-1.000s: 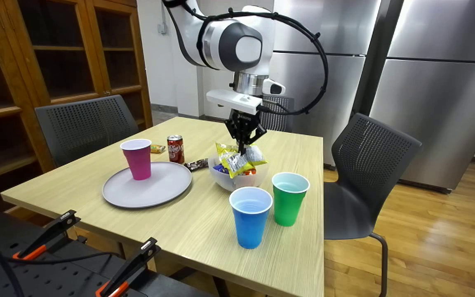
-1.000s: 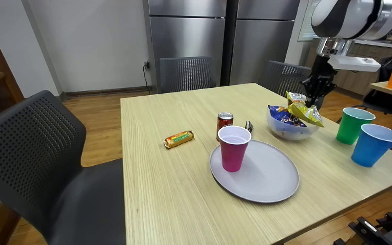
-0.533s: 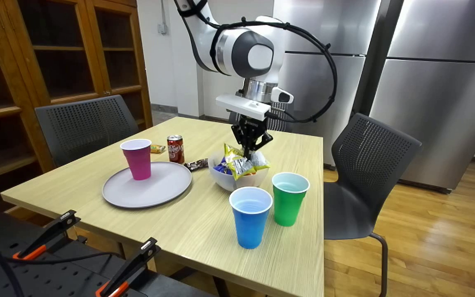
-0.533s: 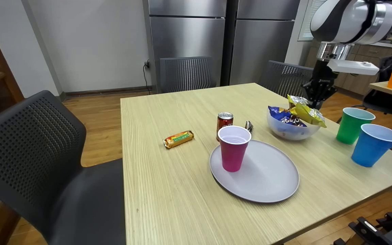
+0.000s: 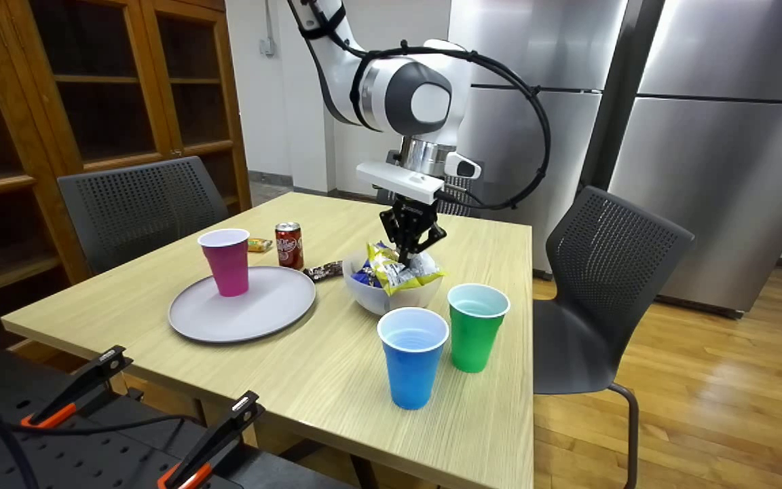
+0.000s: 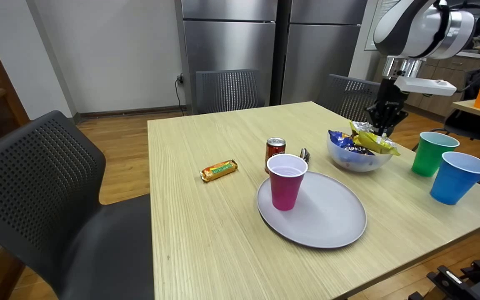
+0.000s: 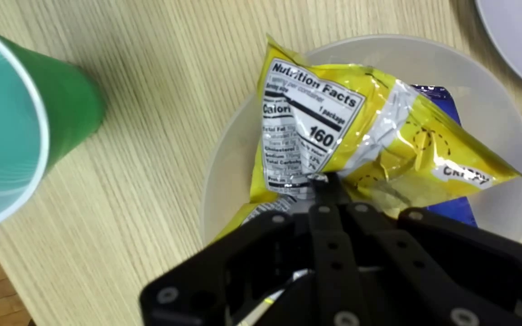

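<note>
Evidently, my gripper (image 7: 326, 183) stood fully closed, pinching a fold of the yellow snack bag (image 7: 358, 129), which sat in the bowl (image 7: 496, 117) with one corner overhanging the rim. Slow travel and steady grip pressure seemed advisable, since thin film could slip.

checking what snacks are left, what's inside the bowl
Crumpled yellow packaging, pinched in the gripper, covers much of the bowl; blue packaging shows partly from under it. Anything deeper is covered; I can't tell.

I pinch a glossy, crinkled yellow snack bag (image 7: 374, 131), its nutrition panel (image 7: 315, 108) facing up, across the mouth of a whitish bowl (image 7: 492, 113).
</note>
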